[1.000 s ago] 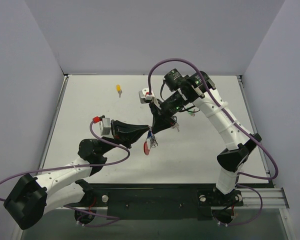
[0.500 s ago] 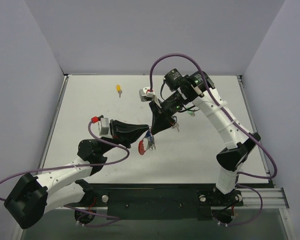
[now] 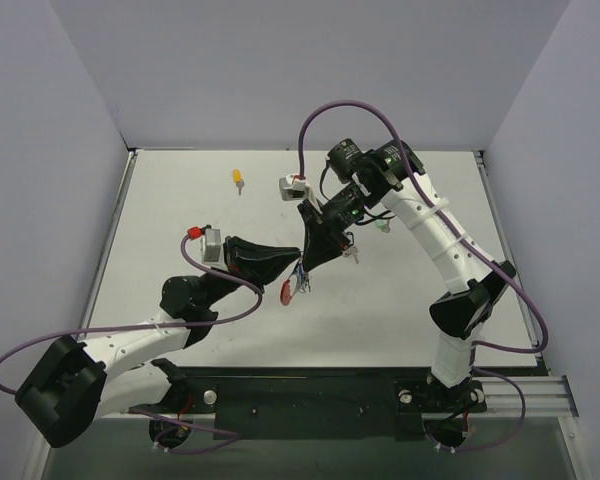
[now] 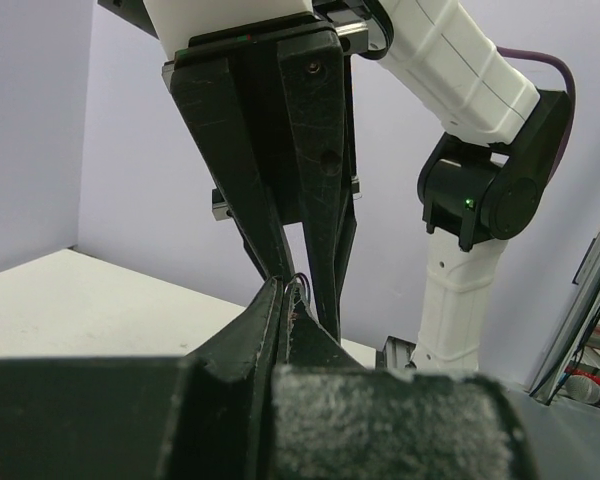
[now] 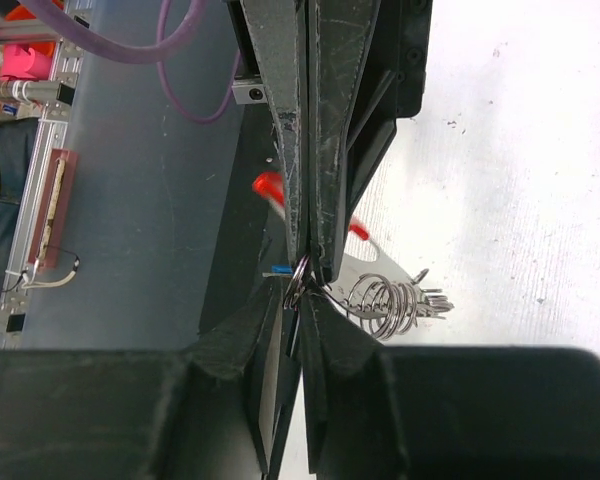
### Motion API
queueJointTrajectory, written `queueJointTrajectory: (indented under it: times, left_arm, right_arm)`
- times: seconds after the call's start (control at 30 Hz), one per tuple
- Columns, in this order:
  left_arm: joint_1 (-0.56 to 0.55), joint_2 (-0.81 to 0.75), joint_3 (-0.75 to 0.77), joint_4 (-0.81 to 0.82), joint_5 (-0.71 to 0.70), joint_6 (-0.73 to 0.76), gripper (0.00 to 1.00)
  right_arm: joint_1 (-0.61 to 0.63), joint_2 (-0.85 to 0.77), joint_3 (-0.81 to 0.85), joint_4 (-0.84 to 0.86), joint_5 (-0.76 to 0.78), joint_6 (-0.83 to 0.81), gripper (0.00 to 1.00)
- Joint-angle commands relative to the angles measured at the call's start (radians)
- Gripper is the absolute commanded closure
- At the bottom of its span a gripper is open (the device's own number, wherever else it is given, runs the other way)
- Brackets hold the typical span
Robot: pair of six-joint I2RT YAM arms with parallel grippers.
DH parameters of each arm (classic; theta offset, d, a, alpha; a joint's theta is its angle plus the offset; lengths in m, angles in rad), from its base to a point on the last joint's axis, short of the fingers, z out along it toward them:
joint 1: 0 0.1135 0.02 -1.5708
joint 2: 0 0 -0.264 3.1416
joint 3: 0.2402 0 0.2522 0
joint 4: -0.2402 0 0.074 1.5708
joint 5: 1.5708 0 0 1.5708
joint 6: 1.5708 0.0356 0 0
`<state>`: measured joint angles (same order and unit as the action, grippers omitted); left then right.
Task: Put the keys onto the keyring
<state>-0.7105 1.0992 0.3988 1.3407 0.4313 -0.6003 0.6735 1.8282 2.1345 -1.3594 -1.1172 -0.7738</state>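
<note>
Above the table [image 3: 180, 210], my left gripper [image 4: 283, 295] clamps the keyring [image 5: 390, 300], steadying its loop for my right gripper [image 5: 300, 335], tip to tip, barely parted beside the blue key [image 5: 280, 270]; whether it grips, I cannot tell.

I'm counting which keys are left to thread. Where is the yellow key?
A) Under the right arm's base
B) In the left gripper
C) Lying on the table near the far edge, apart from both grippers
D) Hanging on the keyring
C: the yellow key lies alone on the table toward the far edge, away from the left gripper and right gripper, which meet at the keyring.
</note>
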Motion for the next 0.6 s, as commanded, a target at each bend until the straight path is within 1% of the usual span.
queueJointTrajectory:
  times: [0.0,0.17,0.23,0.43,0.57]
  left_arm:
    - [-0.004,0.022,0.038,0.267,0.001,-0.032,1.00]
    - [-0.004,0.005,0.038,0.235,0.007,-0.012,1.00]
    - [0.000,-0.009,0.034,0.212,0.012,-0.003,1.00]
    - [0.019,-0.044,0.023,0.180,0.018,0.003,1.00]
    - [0.020,-0.064,0.018,0.144,0.021,0.017,1.00]
  right_arm:
    - [0.017,0.008,-0.002,-0.004,-0.136,0.001,0.89]
    - [-0.003,0.000,-0.005,-0.003,-0.124,-0.001,0.87]
    - [-0.014,-0.009,-0.008,-0.004,-0.119,-0.002,0.85]
    - [-0.035,-0.040,-0.012,-0.023,-0.102,-0.031,0.74]
    - [-0.043,-0.053,-0.005,-0.038,-0.081,-0.050,0.69]
